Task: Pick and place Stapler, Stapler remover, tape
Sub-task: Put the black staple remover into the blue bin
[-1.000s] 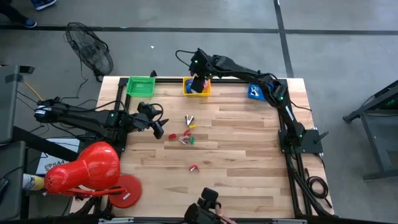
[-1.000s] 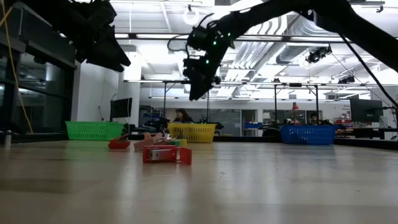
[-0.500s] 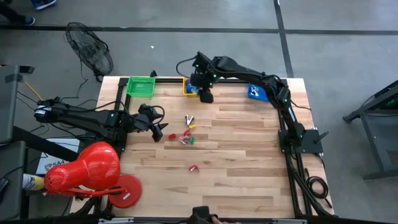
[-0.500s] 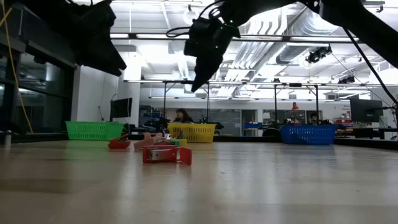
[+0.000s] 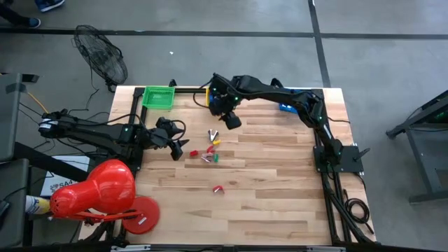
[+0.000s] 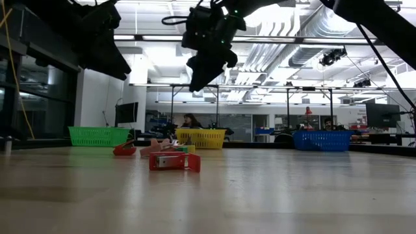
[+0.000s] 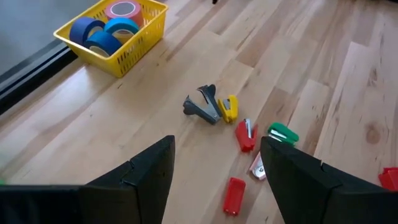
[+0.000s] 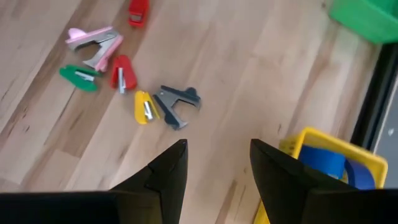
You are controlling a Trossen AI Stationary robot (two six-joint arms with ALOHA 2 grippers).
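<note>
My right gripper [image 5: 229,120] [image 8: 217,177] hangs open above the table, between the yellow basket [image 8: 311,146] and a dark grey staple remover [image 8: 177,101] [image 7: 202,106]. The basket [image 7: 118,46] holds blue tape rolls [image 7: 99,34] and a pink-red roll [image 7: 123,9]. Near the remover, small staplers lie on the wood: yellow [image 8: 143,107], red [image 8: 121,73] and green [image 8: 78,76]. A pink remover [image 8: 93,40] lies there too. My left gripper [image 5: 180,148] [image 7: 217,180] is open and waits left of this cluster, touching nothing.
A green basket [image 5: 158,96] and a blue basket [image 5: 287,103] stand on the far edge, on either side of the yellow one. A lone red stapler [image 5: 218,189] lies nearer the table's middle. A red lamp-like object [image 5: 98,190] stands off the near left corner.
My right gripper has moved from above the yellow basket toward the table's near edge, ending close to the cluster of small staplers. My left arm has kept still, and nothing on the table has shifted.
</note>
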